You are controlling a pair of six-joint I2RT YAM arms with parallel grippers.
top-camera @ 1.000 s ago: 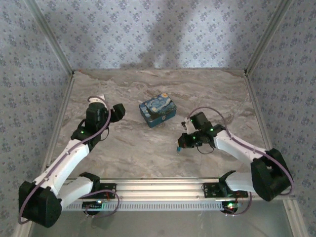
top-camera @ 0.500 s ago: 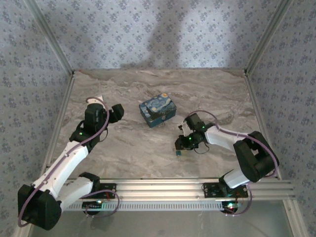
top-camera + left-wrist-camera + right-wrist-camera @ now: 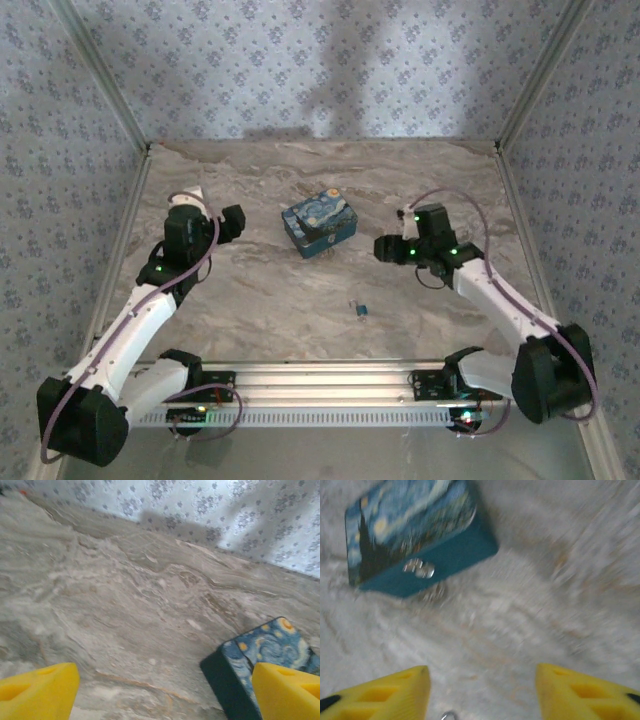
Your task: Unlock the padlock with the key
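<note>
The tiny teal-blue padlock (image 3: 361, 311) lies on the marble table in front of the box, with nothing holding it. A pale silvery speck shows at its upper left; I cannot tell whether it is the padlock's own shackle or a separate key, or whether the two touch. My right gripper (image 3: 385, 247) hovers behind and to the right of the padlock, open with nothing between its yellow fingers (image 3: 385, 690). A thin metal loop (image 3: 449, 715) peeks in at the bottom edge of the blurred right wrist view. My left gripper (image 3: 235, 222) is open, left of the box, with its fingers (image 3: 37, 690) wide apart.
The blue starry-night box (image 3: 319, 223) stands mid-table between the two grippers, its metal clasp (image 3: 419, 568) facing the right gripper; in the left wrist view its corner (image 3: 250, 660) shows by the left gripper's right finger. Patterned walls enclose the table on three sides.
The right gripper was low over the padlock, then let it go and drew back up and to the right. The padlock now lies free on the table. The left arm shifted slightly left.
</note>
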